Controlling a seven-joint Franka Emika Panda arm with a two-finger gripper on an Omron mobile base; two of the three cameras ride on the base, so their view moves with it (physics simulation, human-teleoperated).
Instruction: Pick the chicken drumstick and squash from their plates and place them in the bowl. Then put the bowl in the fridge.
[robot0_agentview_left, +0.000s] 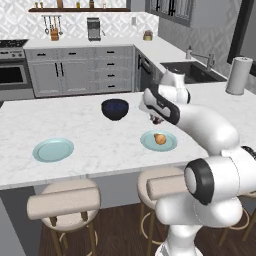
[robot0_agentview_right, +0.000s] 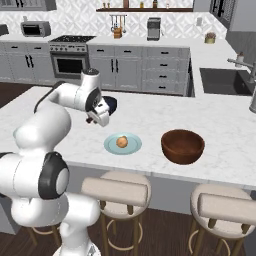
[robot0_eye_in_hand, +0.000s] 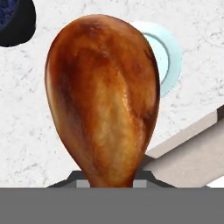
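Your jaws are pinching the drumstick (robot0_eye_in_hand: 103, 100) by its thin end above the counter (robot0_agentview_left: 95, 135), with the squash (robot0_agentview_left: 159, 138) on its plate (robot0_agentview_left: 170, 145) just below them and the wooden bowl (robot0_agentview_right: 182, 145) off to their right.

chicken drumstick (robot0_eye_in_hand: 103, 100) in the gripper (robot0_agentview_right: 98, 118) above the counter (robot0_agentview_right: 160, 117), small dark bowl (robot0_agentview_left: 115, 109) just behind the gripper, squash (robot0_agentview_right: 121, 142) on its plate (robot0_agentview_right: 132, 147) below-right, wooden bowl (robot0_agentview_right: 182, 146) farther right, empty plate (robot0_agentview_left: 53, 149) far left
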